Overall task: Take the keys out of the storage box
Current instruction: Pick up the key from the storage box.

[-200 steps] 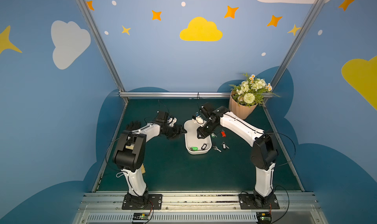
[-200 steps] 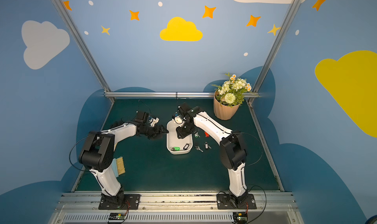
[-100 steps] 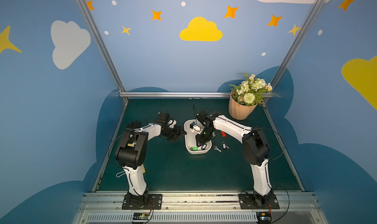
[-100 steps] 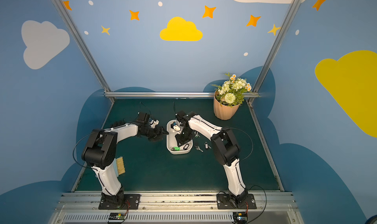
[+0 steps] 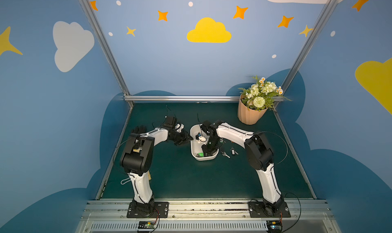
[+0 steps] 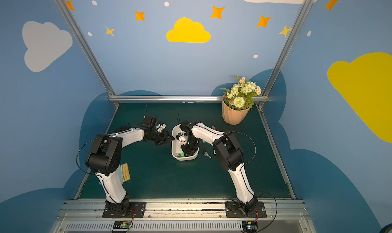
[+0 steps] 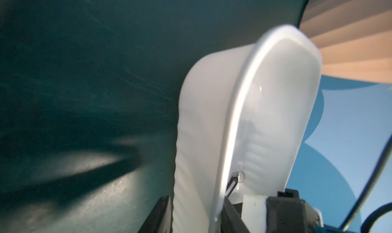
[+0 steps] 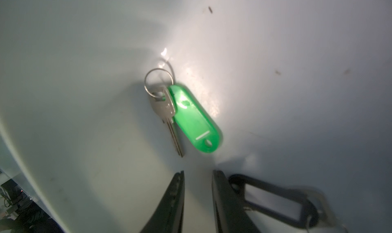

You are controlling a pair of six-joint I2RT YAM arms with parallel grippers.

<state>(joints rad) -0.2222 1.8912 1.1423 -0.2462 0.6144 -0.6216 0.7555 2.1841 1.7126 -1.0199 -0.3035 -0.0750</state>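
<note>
Your left gripper is clamped on the storage box wall. Your right gripper sits inside it, slightly apart and empty, near two keys: green-tag key and black-tag key. Several loose keys lie just beside the box.

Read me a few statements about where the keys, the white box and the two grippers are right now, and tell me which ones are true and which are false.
1. A green-tagged key lies inside the storage box. True.
2. The right gripper is holding that key. False: its jaws stand apart and empty, and the key lies just ahead of them on the box floor.
3. The left gripper has a finger on each side of the box's wall. True.
4. No key lies outside the box. False: a silver key and a black-tagged one lie on the mat beside it.
</note>
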